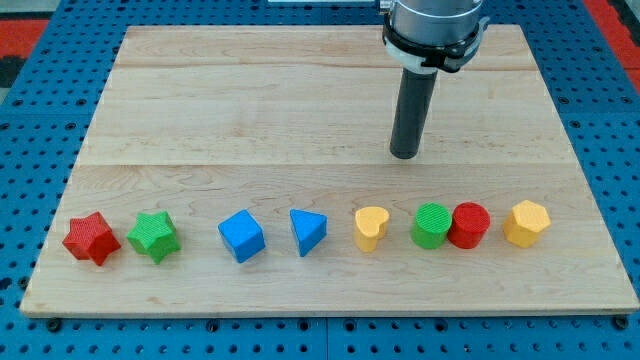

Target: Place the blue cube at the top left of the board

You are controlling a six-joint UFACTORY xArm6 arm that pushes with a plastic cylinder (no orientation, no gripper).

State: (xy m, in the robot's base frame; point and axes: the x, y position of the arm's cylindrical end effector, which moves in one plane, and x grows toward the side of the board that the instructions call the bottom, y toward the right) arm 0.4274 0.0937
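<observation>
Bright even light, sharp focus, soft short shadows, no glare

The counter [300, 100] was pale striped wood. On it sat a red star [90, 238], green star [153, 236], blue cube [241, 236] and yellow heart [371, 227].

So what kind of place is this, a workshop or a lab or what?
Most likely a robotics lab test bench. A pale wooden board lies on a blue perforated mounting table, small coloured plastic blocks such as the blue cube sit in a row, and my tip rests on the board above them.
</observation>
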